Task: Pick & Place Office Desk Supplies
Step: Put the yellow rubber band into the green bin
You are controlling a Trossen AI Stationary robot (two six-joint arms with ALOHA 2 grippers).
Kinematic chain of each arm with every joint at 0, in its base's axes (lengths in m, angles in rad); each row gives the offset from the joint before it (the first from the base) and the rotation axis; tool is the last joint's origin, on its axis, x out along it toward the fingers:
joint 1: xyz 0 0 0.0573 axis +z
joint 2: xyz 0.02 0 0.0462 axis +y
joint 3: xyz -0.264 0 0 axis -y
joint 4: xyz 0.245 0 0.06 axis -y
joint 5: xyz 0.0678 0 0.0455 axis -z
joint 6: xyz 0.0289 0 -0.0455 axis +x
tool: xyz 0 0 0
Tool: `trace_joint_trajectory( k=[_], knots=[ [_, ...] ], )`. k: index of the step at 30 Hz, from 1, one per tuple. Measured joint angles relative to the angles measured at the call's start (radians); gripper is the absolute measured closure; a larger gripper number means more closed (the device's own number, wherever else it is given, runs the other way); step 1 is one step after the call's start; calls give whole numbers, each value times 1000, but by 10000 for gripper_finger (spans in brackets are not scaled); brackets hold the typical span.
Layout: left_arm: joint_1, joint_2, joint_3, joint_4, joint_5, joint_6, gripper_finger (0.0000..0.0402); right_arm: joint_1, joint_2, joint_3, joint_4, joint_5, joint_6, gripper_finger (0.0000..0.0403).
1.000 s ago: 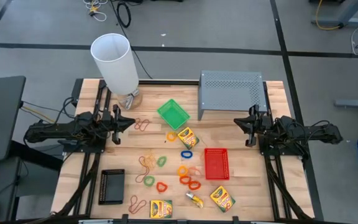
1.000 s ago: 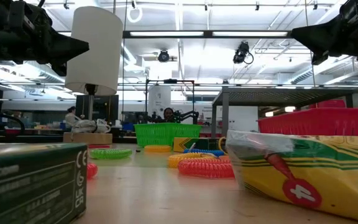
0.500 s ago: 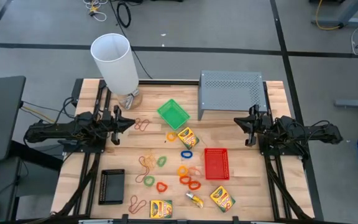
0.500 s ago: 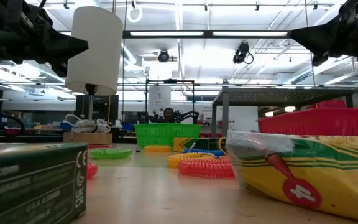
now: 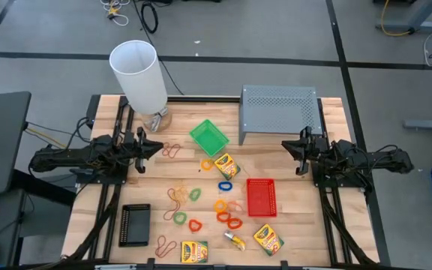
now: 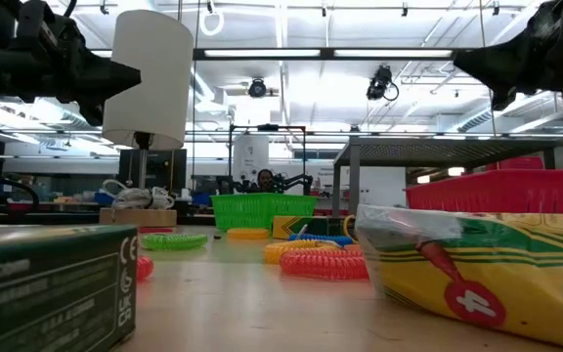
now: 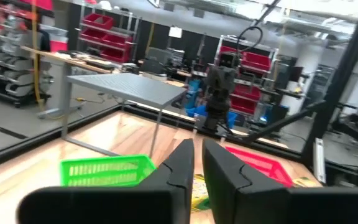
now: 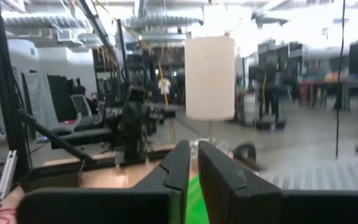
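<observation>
The left gripper point(image 5: 150, 148) hangs above the left side of the wooden slatted table point(image 5: 291, 225), its two dark fingers point(image 7: 182, 163) drawn to a narrow gap and holding nothing; the right gripper point(image 5: 289, 146) hangs above the right side, just in front of the grey perforated metal riser point(image 5: 278, 108), its fingers point(image 8: 178, 163) likewise nearly together and empty; both point inward toward the supplies, which all lie on the table between and in front of them.

Nearest the left gripper lie thin tan rubber bands point(image 5: 171, 150), just beside its tip; the small green mesh tray point(image 5: 208, 136) sits between the two grippers, toward the far edge; a yellow-green crayon box point(image 5: 226, 165) lies just in front of that tray, with a blue loop band point(image 5: 225, 185) below it.

The small red mesh tray point(image 5: 261, 196) lies in front of the right gripper, well apart from it; orange loop bands point(image 5: 221, 205) and red loop bands point(image 5: 234, 222) cluster beside it; green loop bands point(image 5: 180, 217) lie further left; the small black tray point(image 5: 134, 224) rests near the front left corner; two more crayon boxes point(image 5: 194, 251) point(image 5: 268, 239) lie along the front edge.

The tall white cylinder point(image 5: 139, 75) stands at the far left.

In the low view the near crayon box point(image 6: 477, 269) shows a red crayon picture and a "4"; a dark green box point(image 6: 52, 284) bears "UK CA" marks; other print is too blurred to read.
</observation>
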Motion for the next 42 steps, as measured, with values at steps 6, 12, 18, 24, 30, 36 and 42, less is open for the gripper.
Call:
trace_joint_trajectory(
  k=[6, 12, 18, 24, 30, 36, 42],
  knots=[
    [0, 0, 0, 0, -13, 14, 257, 0, 87, 0, -82, 11, 108, 252],
    [0, 11, 0, -1, -9, 58, 154, 0, 236, 1, 25, 11, 104, 157],
    [0, 65, 0, 0, 19, 111, 144, 0, 468, 122, -19, 12, 101, 166],
    [0, 131, 0, 0, 17, 120, 158, 0, 786, 348, -131, -23, 32, 196],
    [0, 176, 0, 1, 17, 123, 159, -13, 1066, 583, -303, -46, -55, 200],
    [0, 183, 0, 11, 5, 146, 159, -63, 1256, 766, -523, -127, -62, 187],
    [0, 183, 0, 12, 5, 167, 159, -73, 1394, 849, -580, -268, -86, 181]
  ],
)
